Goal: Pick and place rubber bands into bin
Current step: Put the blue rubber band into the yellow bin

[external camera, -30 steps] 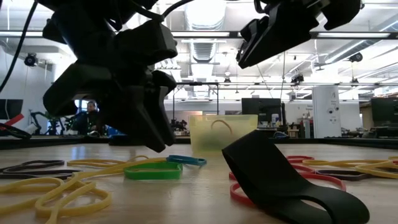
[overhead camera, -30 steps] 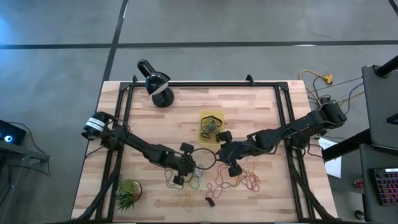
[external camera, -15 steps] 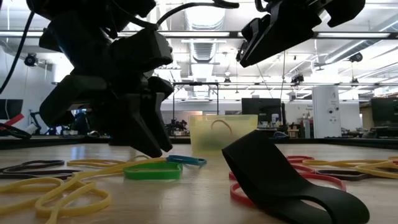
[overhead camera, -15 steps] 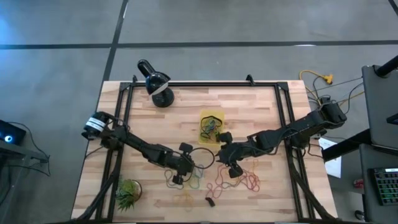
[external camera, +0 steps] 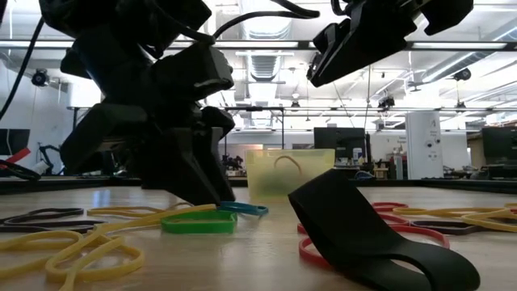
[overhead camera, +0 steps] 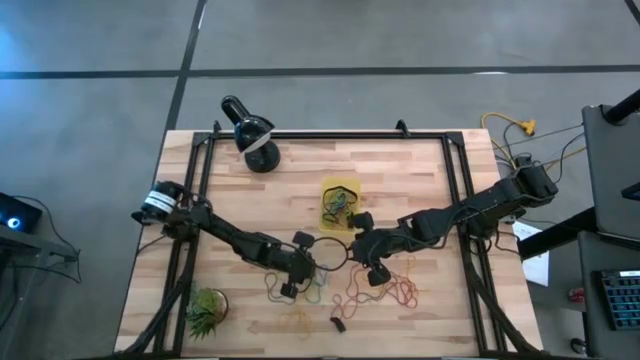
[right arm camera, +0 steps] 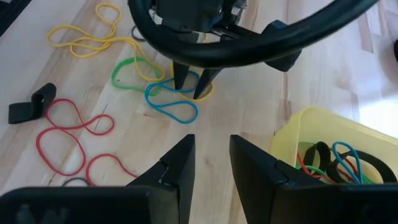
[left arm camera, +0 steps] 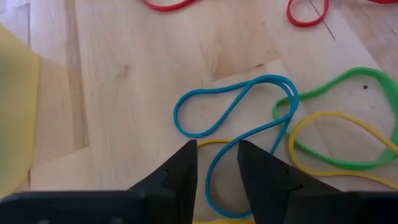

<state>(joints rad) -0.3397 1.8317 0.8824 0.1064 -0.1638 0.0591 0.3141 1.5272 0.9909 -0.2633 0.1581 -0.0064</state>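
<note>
Spanning the scene is a pale wooden table (overhead camera: 420, 170) in an open workshop with ceiling lights. The yellow bin (overhead camera: 341, 201) sits near its middle, long axis running away from the front edge, several bands already inside. A black lamp (overhead camera: 252, 138) stands at the far left corner and a spiky green plant (overhead camera: 205, 311) near the front left. The left end effector (left arm camera: 217, 163) – fingers slightly spread – straddles a strand of a blue rubber band (left arm camera: 233, 124) beside green and yellow loops. The right end effector (right arm camera: 208, 162), likewise parted and holding nothing, hovers beside the bin.
</note>
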